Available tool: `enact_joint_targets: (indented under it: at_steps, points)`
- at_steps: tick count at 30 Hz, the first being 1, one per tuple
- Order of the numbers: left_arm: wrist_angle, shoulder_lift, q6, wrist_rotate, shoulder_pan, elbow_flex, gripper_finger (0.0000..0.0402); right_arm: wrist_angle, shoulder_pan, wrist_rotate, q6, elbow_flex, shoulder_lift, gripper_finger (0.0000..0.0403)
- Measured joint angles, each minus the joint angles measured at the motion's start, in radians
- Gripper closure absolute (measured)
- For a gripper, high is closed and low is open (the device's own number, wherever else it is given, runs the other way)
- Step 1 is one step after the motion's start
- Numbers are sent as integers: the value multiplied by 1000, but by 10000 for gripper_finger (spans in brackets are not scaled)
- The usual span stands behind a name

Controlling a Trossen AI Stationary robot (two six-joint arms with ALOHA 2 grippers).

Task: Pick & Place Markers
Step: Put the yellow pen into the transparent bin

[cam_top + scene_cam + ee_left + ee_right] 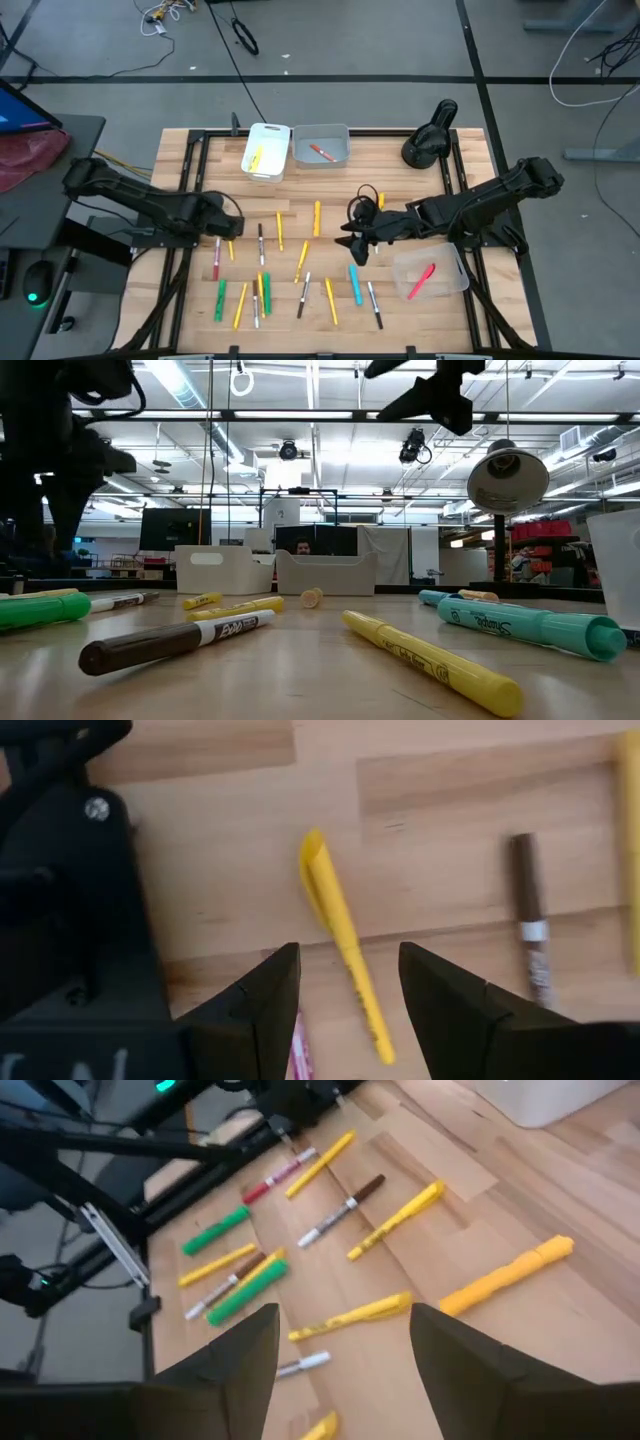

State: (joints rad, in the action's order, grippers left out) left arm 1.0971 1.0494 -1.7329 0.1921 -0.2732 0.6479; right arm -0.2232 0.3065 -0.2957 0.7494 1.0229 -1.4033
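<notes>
Many markers lie flat and scattered on the wooden table (180, 150), most between the arms (300, 265): yellow, orange, green, light blue, white with dark caps. My left gripper (228, 232) is open and hovers over a short yellow marker (335, 920), which shows between its fingers (348, 950); a red marker (216, 258) lies just beside it. My right gripper (348, 248) is open too and hangs above the middle of the table, looking over several markers (342, 1312). In the low view a brown marker (175, 640), a yellow one (430, 660) and a teal one (530, 625) lie nearest.
At the table's far edge stand a white bin (267, 150) holding a yellow marker and a grey bin (322, 145) holding a red one. A clear bin (430, 270) with a pink marker sits near the right arm. A black lamp (430, 135) stands at the far right.
</notes>
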Motion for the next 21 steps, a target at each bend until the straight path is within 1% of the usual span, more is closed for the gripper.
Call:
enact_joint_targets:
  at_steps: [5, 8, 12, 21]
  points:
    - [-62, 89, 13, -44, 0, 0, 223, -31, 0, 11, 0, 0, 0, 177]
    - [-99, 140, 15, -48, 1, 0, 223, -42, 0, 45, -6, 0, 0, 177]
    - [-94, 204, 2, -63, 2, -2, 223, -55, 1, 105, -8, 0, 0, 177]
    - [-131, 310, -11, -74, 2, -1, 224, -123, 16, 208, -7, 0, 0, 177]
